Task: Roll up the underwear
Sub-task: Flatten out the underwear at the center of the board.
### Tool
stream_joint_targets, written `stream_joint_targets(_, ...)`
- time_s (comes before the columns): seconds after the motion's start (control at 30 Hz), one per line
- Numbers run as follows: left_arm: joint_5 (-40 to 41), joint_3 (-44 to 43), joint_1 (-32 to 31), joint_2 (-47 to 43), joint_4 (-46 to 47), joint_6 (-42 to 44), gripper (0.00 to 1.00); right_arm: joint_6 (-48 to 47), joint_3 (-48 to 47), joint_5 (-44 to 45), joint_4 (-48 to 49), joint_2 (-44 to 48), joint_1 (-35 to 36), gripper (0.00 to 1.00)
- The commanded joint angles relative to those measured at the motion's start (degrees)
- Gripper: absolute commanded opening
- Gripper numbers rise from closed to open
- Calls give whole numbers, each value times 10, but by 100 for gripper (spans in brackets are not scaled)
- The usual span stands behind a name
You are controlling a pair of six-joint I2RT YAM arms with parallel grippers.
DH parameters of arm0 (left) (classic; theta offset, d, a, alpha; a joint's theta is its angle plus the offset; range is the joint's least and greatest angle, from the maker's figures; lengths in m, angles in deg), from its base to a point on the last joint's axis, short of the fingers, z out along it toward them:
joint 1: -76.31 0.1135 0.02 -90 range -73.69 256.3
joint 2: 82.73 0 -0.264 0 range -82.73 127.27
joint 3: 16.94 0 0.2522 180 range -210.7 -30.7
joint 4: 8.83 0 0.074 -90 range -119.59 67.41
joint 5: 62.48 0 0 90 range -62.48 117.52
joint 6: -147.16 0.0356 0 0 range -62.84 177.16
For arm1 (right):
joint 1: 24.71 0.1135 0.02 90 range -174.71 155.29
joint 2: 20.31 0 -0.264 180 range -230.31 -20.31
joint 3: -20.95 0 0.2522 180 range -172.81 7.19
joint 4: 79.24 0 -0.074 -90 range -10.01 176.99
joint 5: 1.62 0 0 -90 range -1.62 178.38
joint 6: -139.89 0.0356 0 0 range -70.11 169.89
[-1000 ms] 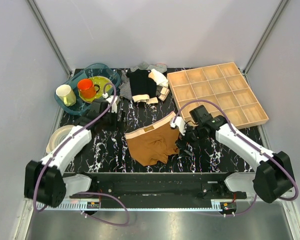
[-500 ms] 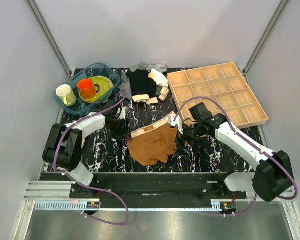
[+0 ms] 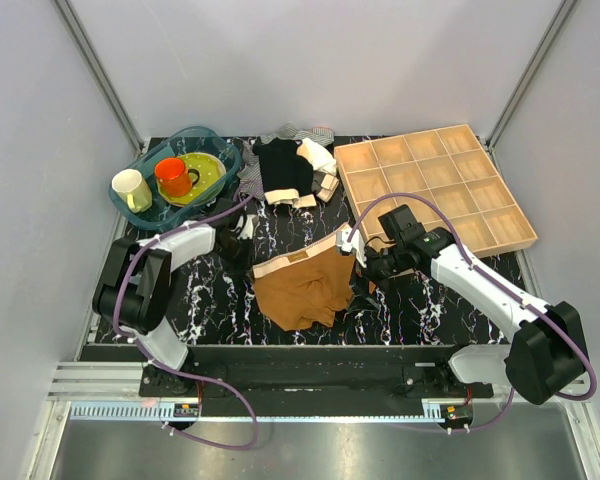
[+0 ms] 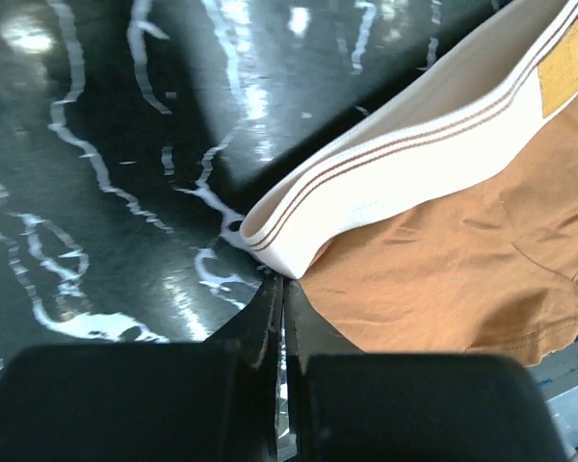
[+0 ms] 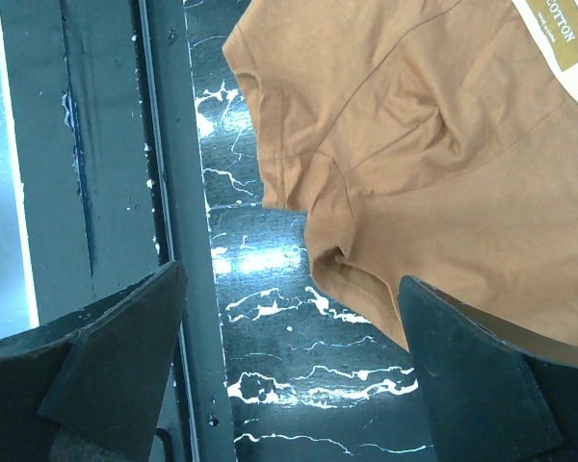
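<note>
Right end effector (image 5: 289,279) hangs with its jaws spread wide over the black marbled table (image 5: 270,385), the rust-brown underwear (image 5: 414,144) lying flat up top with a leg hem between the fingers (image 5: 116,337), gold label (image 5: 554,34) in the corner, gray rail (image 5: 169,144) left.

Left arm: I record it reaching out toward the underwear. The left gripper (image 4: 281,294) has come down at the left end of the underwear's (image 3: 305,285) waistband (image 4: 395,164). Its jaws, wide before, are now pressed together. Whether cloth is caught, I cannot tell. The right gripper (image 5: 291,279) has edged slightly nearer the garment.
</note>
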Motion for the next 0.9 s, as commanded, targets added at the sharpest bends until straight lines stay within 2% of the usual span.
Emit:
stream_joint_targets(0.0,62,-24,47,-55,-1,-1,0,-3,-10,0,11,11,1,100)
stream_joint_targets(0.13,75,-40,97,-84,0,-1,0,-16,-19,23,12,3,1,99)
stream_joint_targets(0.23,58,-61,117,-73,-4,2,0,-49,-32,36,18,-17,1,100)
stream_joint_targets(0.37,62,-86,123,-62,-11,5,1,-144,-46,19,31,-66,1,96)
stream_joint_targets(0.53,103,-113,127,-99,-15,12,25,-256,-64,17,51,-137,1,94)
stream_joint_targets(0.63,127,-107,128,-149,-7,21,39,-221,-116,48,75,-184,1,93)
stream_joint_targets(0.67,138,-104,128,-164,-5,24,41,-185,-133,52,75,-194,0,93)
stream_joint_targets(0.7,138,-92,128,-204,-2,29,48,-151,-161,56,80,-218,1,91)
stream_joint_targets(0.8,136,-45,127,-298,20,46,59,11,-207,106,133,-269,-1,89)
stream_joint_targets(0.87,135,-13,127,-352,40,53,72,106,-223,136,153,-293,-9,86)
